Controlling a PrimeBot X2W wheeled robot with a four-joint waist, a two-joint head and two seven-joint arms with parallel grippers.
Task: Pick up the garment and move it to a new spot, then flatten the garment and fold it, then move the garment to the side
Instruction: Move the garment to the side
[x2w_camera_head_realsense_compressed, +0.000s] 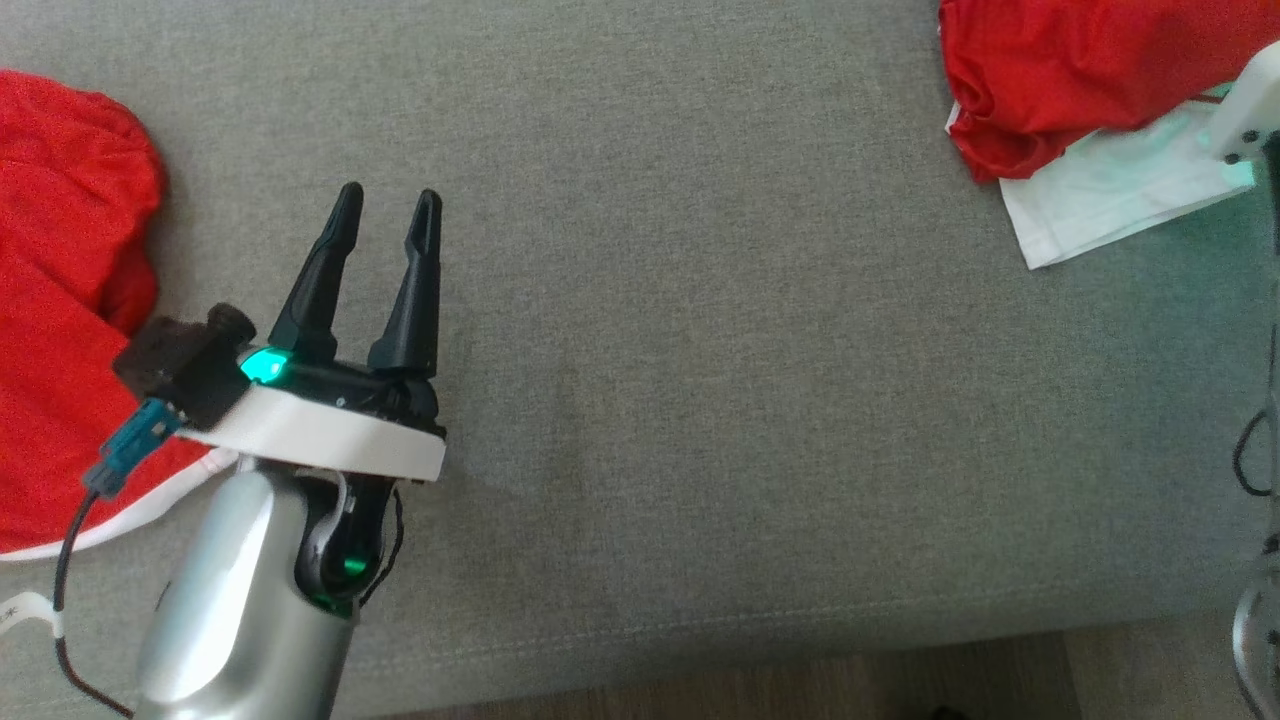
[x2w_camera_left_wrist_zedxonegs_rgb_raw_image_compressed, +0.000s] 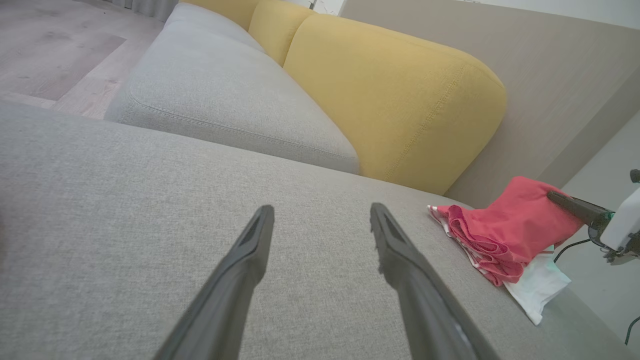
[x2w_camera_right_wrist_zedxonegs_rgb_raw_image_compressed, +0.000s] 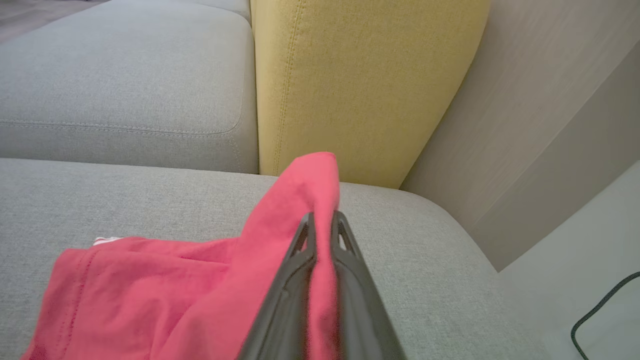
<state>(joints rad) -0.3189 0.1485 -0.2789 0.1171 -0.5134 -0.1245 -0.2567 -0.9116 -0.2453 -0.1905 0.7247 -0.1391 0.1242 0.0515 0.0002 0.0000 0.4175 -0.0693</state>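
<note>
left claw (x2w_camera_head_realsense_compressed: 390, 203) nearest, fingers spread, holding nothing, over bare grey sofa seat (x2w_camera_head_realsense_compressed: 750, 350). red garment (x2w_camera_head_realsense_compressed: 1060, 70) bunched at seat's far right, white fabric showing beneath; separate red cloth (x2w_camera_head_realsense_compressed: 60, 300) at left edge. left wrist: garment lies near yellow cushion (x2w_camera_left_wrist_zedxonegs_rgb_raw_image_compressed: 390, 100). right wrist: right claw (x2w_camera_right_wrist_zedxonegs_rgb_raw_image_compressed: 324, 218) pinched tight on a raised fold of garment.

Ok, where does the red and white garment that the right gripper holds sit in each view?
Head view: garment in the top right corner, red bunched over white.
Left wrist view: garment at the far right, about mid-height.
Right wrist view: garment from lower left to centre, a fold pinched in the right gripper.
Shared landmark: the grey seat cushion it lies on.
</note>
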